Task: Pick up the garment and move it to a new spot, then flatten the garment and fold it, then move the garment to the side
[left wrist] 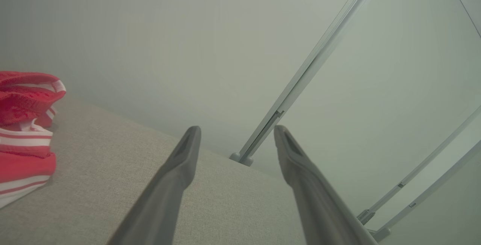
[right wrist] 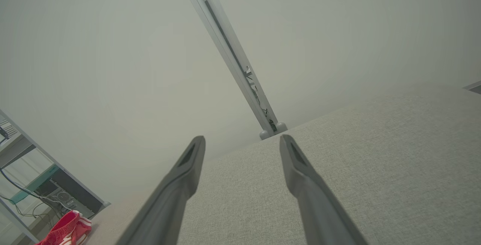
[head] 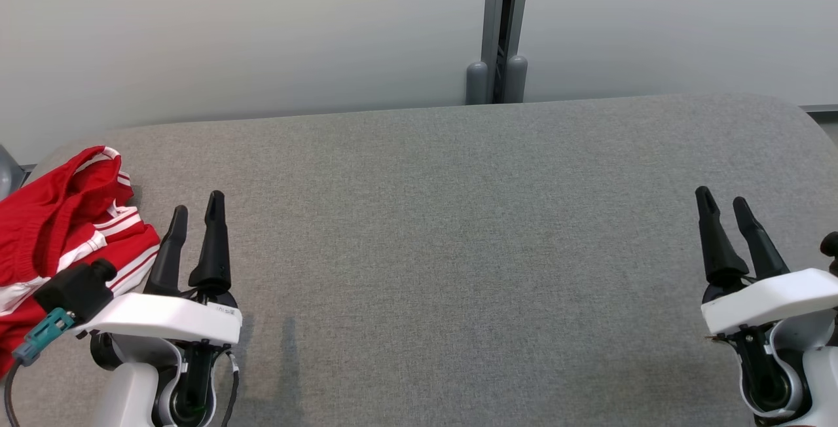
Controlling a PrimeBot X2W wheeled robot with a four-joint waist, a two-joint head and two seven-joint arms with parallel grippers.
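A red garment (head: 62,230) with white stripes lies crumpled at the far left edge of the grey table (head: 458,250). It also appears at the left of the left wrist view as the same red garment (left wrist: 24,136), and small and far off as the garment (right wrist: 65,233) in the right wrist view. My left gripper (head: 198,207) hovers open just right of the cloth, apart from it, nothing between its fingers (left wrist: 184,155). At the table's right side my right gripper (head: 722,201) stands open and empty, its fingers (right wrist: 297,162) spread above bare fabric.
A pale wall runs behind the table, with a grey post (head: 501,27) standing on two rounded feet at the back middle. The table's far corners are rounded. Shelving and cables (right wrist: 34,196) show beyond the table's left end.
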